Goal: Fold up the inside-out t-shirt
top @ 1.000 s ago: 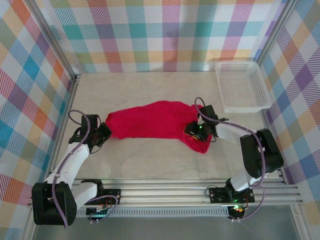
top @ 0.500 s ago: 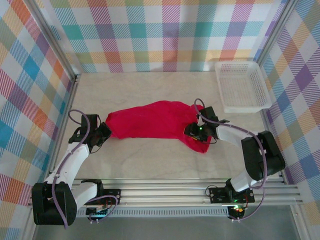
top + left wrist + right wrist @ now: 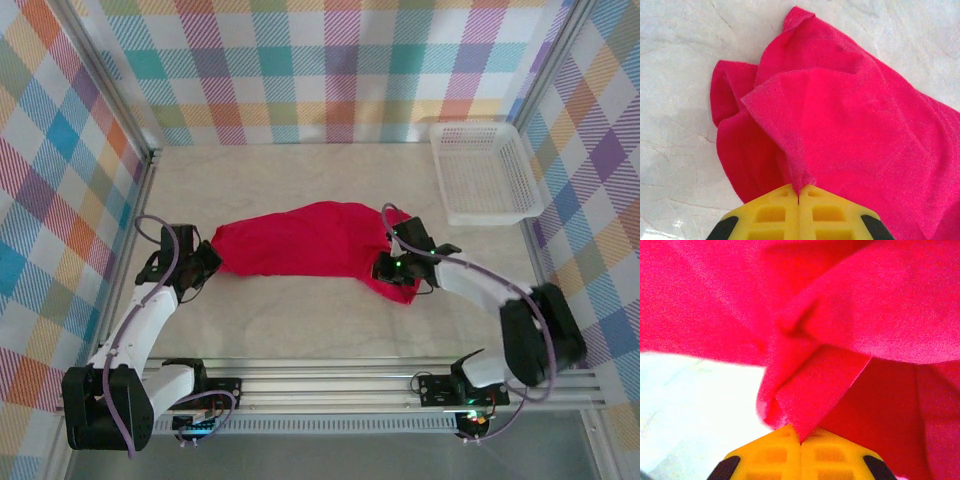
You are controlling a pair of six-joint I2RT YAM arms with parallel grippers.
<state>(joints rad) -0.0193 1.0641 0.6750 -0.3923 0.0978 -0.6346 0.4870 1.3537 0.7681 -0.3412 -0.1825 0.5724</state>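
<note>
The inside-out t-shirt (image 3: 300, 240) is bright red and lies bunched in a long strip across the middle of the table. My left gripper (image 3: 210, 262) is at its left end, yellow jaws shut on a pinched fold of the t-shirt (image 3: 840, 115), with my left gripper (image 3: 799, 192) at the bottom of the wrist view. My right gripper (image 3: 388, 268) is at the shirt's right end, over its lower right corner. There its yellow jaws are shut on a flap of the t-shirt (image 3: 850, 315), my right gripper (image 3: 800, 436) pinching the flap's tip.
A white mesh basket (image 3: 485, 172) stands at the back right corner. Aluminium frame posts and checkered walls enclose the pale table (image 3: 300, 320). Bare table surface lies in front of and behind the shirt.
My right gripper has closed on the shirt's right end and risen slightly. The right arm's elbow swung outward to the right. The left arm has barely moved.
</note>
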